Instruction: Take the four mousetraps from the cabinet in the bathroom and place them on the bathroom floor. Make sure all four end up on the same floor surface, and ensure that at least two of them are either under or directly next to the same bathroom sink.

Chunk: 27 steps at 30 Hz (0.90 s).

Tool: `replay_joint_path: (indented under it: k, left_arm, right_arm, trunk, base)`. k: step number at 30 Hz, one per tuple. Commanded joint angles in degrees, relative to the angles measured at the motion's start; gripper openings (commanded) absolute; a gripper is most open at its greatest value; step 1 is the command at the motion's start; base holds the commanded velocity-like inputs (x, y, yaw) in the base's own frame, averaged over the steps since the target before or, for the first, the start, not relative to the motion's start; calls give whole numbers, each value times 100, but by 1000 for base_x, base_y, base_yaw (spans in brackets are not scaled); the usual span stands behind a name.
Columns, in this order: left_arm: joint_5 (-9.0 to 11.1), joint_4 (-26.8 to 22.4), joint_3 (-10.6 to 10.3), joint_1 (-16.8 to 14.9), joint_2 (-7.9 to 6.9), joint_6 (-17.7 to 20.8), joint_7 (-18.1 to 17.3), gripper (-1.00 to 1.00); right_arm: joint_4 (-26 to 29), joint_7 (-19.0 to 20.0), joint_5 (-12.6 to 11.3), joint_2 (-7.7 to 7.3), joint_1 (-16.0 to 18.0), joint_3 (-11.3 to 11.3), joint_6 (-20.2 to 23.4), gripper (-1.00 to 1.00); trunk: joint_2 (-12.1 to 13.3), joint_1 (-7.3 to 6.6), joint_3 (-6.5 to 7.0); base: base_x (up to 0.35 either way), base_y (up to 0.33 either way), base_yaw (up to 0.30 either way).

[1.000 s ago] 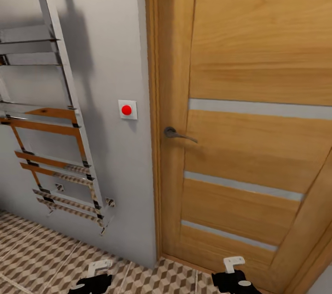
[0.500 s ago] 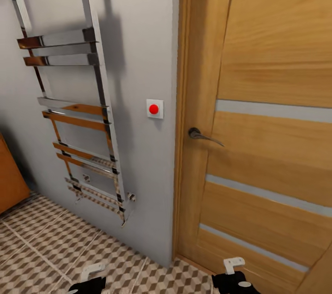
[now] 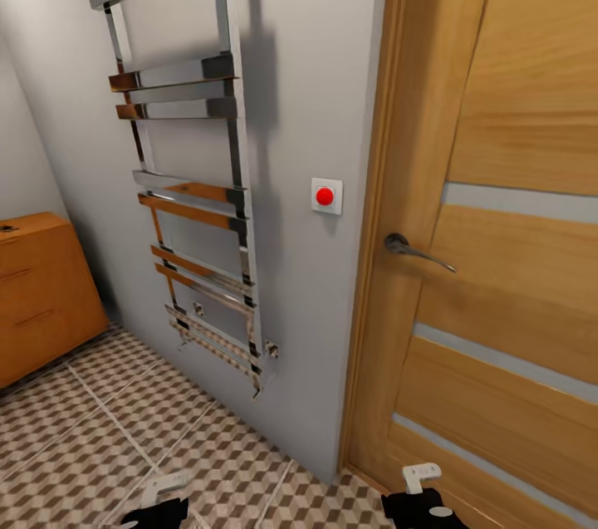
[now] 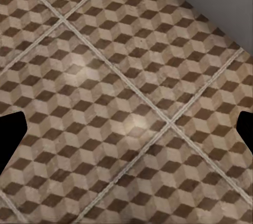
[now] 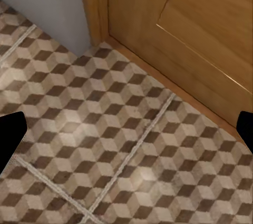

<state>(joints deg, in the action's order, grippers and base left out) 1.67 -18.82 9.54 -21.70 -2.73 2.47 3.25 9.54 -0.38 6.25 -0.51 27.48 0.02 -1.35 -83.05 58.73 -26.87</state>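
Head view: cabinet left of towel rail; both grippers spread, empty; risked clipping rail if swung carelessly.

Light's even and pretty bright on my feed, typical flat sim render. The chrome towel rail throws a soft grey shadow onto the wall beside it and picks up orange reflections on its bars. Below my left gripper the bathroom floor shows two pale glare patches, and there's another under the right gripper. Edges look a bit soft and compressed. The door leans from wide-angle stretch.
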Motion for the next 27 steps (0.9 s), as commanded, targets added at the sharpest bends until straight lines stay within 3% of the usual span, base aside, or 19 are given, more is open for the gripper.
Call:
replay_joint_path:
  k: [1, 27]
  left_arm:
    - [18, -8, 6, -2, 1, 26, 9, 100]
    - [1, -8, 4, -1, -17, 25, 11, 100]
  right_arm:
    - [-4, -2, 58, -1, 3, -2, -14, 100]
    - [-4, 21, 60, -1, 3, -2, -14, 100]
  trunk:
    - [-3, 0, -6]
    - [-3, 0, -6]
  base:
    - [0, 0, 300]
    - [0, 0, 300]
